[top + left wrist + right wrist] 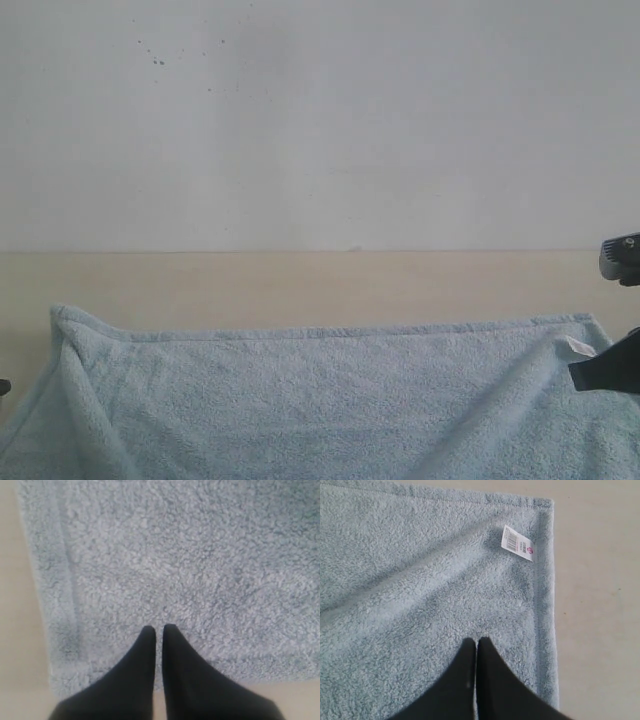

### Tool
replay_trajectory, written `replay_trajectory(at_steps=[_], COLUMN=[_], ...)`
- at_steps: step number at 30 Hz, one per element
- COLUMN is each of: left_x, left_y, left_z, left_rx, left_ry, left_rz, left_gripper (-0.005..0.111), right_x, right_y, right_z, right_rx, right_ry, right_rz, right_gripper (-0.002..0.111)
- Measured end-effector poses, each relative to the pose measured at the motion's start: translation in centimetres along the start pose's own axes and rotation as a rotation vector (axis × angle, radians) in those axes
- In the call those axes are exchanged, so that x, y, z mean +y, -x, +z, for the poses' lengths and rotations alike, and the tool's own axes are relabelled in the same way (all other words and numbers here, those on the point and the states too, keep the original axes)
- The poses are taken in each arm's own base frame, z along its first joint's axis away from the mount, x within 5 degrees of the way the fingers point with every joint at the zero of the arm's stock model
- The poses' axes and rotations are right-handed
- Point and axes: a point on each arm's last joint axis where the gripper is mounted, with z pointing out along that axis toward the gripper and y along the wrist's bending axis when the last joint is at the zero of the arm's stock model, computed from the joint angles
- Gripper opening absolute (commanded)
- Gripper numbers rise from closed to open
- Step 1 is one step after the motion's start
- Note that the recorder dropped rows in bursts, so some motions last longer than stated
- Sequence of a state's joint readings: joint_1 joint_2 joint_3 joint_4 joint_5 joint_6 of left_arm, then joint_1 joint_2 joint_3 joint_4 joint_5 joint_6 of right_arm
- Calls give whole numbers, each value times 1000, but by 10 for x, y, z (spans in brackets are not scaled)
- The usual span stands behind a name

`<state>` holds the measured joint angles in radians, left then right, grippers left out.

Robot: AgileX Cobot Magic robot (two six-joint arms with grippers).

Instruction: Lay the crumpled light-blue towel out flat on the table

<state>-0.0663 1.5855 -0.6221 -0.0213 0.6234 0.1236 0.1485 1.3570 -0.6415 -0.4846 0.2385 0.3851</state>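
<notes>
The light-blue towel (320,400) lies spread wide over the beige table (300,280), its far hem running straight across. A shallow ridge rises at its far left corner (65,335). In the left wrist view my left gripper (158,628) is shut and empty, its tips over the towel (175,565) close to a hemmed corner. My right gripper (476,641) is also shut with nothing in it, above the towel (420,580) beside the side hem and short of the white tag (518,543). In the exterior view the right gripper (578,375) pokes in by the tag (578,347).
Behind the table stands a plain white wall (320,120). Bare tabletop shows beyond the far hem and past the towel's side edges (600,605) (20,630). A grey part of the right arm (620,258) hangs at the right edge.
</notes>
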Motion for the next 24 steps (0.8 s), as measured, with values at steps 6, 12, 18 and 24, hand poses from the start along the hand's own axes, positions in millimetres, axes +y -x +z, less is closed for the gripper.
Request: replay_trajectory(at_steps=[6,12,18,24], left_x=[2,12,16,16], left_y=[-5,-17,-26,-17], left_z=[11,15,14,-6], left_rx=[100,263,361,148], left_ry=[19,121,176,183], left_rz=[10,24,-4,-19], left_gripper=[4,4,4,4], right_x=[0,0,0,1], right_y=[0,0,0,2], right_z=[0,0,0,0], right_rx=[-3,-3,-3,-23], right_ry=[2,2,2,14], right_rz=[2,0,0,17], right_gripper=[0,0,0,0])
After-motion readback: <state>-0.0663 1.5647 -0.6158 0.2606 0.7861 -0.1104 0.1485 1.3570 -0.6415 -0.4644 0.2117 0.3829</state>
